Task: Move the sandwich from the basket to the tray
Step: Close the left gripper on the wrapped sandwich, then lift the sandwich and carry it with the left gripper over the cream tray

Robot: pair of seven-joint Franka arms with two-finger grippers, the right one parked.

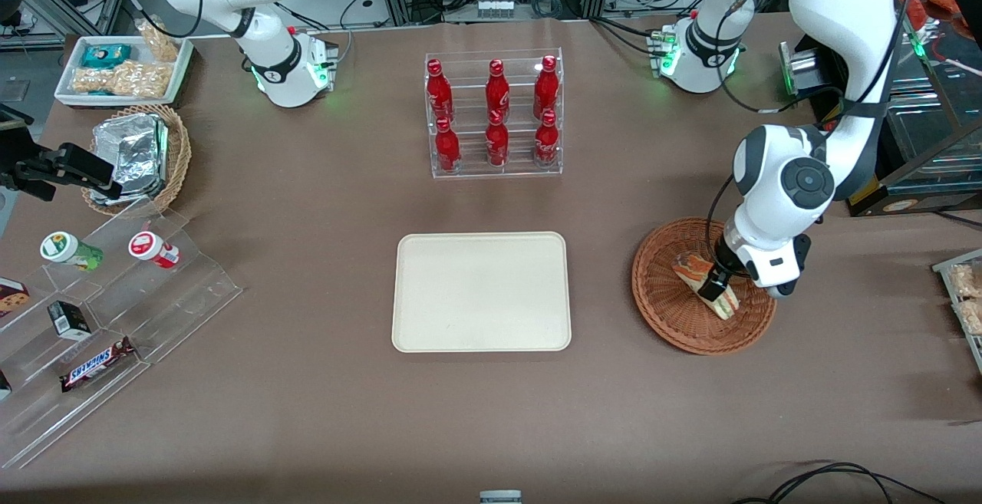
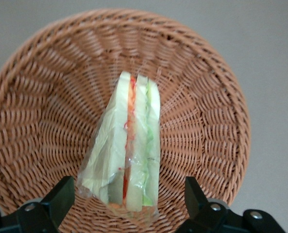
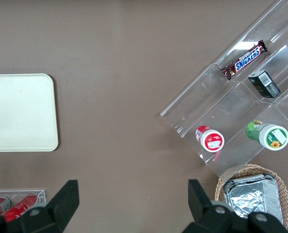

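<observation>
- Toward the working arm's end of the surface, front view: the gripper (image 1: 716, 287) hangs low over the sandwich (image 1: 700, 274) in the basket (image 1: 664, 297); the tray (image 1: 481, 291) lies well apart.
- Left wrist view: jaws spread wide, either side of the clear-wrapped wedge, pale bread with red and green layers.
- Right wrist view: the tray's cream end shows, with the snack stand, the foil-filled basket and red bottles.

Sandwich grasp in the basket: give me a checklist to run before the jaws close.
1. Gripper over the basket: ok.
2. Jaws open, one on each side of the sandwich: ok.
3. Sandwich inside the basket, nothing else in it: ok.
4. Jaws low enough to catch the wedge: cannot tell.
5. Tray bare to receive it: ok.
6. Table between basket and tray free of objects: ok.
</observation>
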